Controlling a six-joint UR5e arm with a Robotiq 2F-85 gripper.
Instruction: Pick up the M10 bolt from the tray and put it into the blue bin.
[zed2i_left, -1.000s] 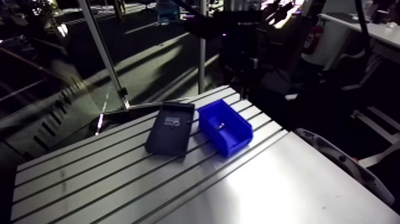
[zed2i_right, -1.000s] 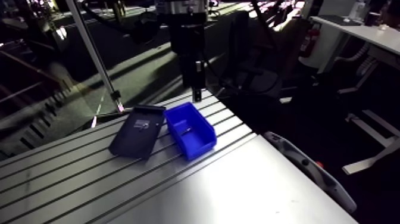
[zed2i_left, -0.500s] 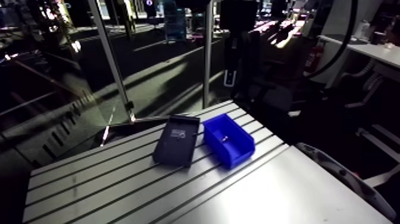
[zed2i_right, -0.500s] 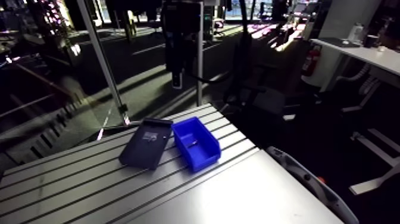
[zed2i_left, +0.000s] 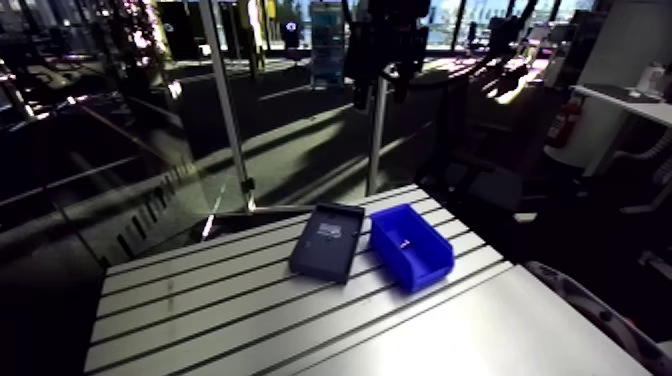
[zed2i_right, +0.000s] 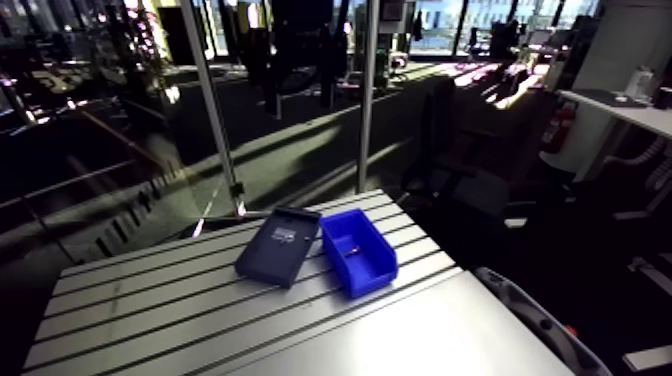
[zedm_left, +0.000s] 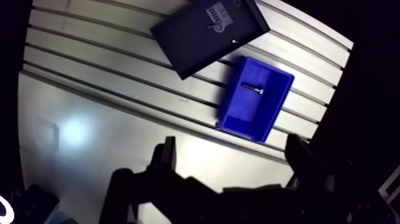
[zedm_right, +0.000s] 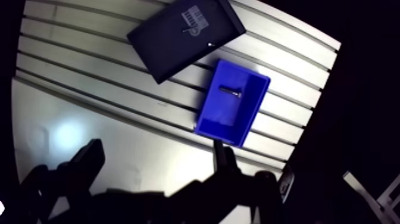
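The table carried only two things, set side by side near its far edge. The tray was the bigger, a dark flat rectangle with a pale label at one end. No bolt could be made out on it, though a small bright speck near its rim was too small to read. Just beside its long side stood the bin, blue and open-topped. Whether the two touched could not be told.

The gripper hung high over the bare part of the table, well clear of both. In the wrist view its two fingers stood wide apart as dark shapes with nothing between them. It held nothing.

The bolt lay on the floor of the bin, in the half farther from the gripper. It was ahead of the fingers and far below them, roughly in line with the gap between them. Its long axis ran across the bin's short width, so it lay crosswise to the bin's length. It rested flat and touched neither long wall.

Judged from this, the bolt was already where the task wanted it. Nothing was left to grasp, and the only relation that mattered was the wide open distance between the empty gripper and the bin below.
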